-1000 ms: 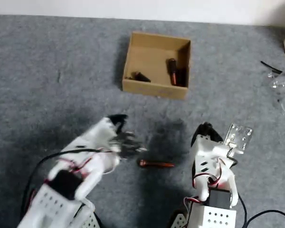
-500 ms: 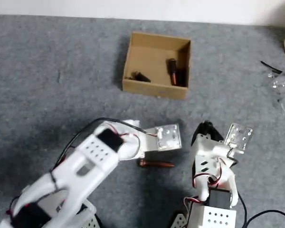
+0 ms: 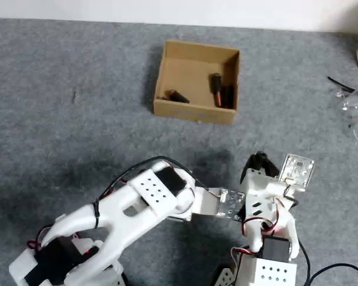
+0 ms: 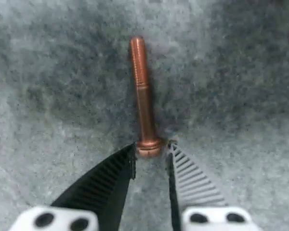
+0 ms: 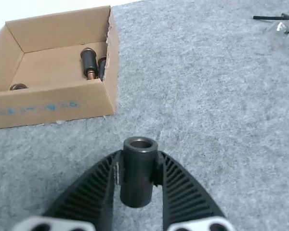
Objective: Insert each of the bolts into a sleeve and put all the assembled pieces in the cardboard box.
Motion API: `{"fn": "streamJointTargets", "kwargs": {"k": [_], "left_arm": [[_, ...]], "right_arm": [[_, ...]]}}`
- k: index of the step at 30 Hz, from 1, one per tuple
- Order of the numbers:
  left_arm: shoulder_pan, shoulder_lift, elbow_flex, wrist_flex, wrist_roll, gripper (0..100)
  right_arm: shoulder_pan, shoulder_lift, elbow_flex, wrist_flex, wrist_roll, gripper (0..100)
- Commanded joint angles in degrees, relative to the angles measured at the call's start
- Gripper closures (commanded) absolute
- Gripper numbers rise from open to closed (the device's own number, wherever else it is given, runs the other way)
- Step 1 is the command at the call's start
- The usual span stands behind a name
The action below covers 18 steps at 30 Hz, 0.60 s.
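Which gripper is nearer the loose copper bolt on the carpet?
Left. The left gripper is open, with a fingertip on either side of the bolt at its head. The right gripper sits apart from the bolt, shut on a black sleeve that it holds upright.

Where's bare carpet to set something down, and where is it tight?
Free: carpet left of the cardboard box, and the strip between box and arms. Tight: near edge, where the left gripper straddles the bolt beside the right gripper's sleeve.
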Motion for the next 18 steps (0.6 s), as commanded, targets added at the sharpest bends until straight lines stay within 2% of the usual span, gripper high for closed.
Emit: {"fn": "streamJointTargets", "kwargs": {"k": [1,8,18], "left_arm": [[0.22,-0.13,-4.18,0.35,-2.2,89],[0.4,1.1,-6.99,0.7,-2.2,89],[0.48,18.68,-15.16,0.79,-2.2,89]], "right_arm": [[0.57,-1.27,3.12,-2.24,0.79,99.4],[0.57,-1.27,3.12,-2.24,0.79,99.4],[0.57,-1.27,3.12,-2.24,0.79,99.4]]}}
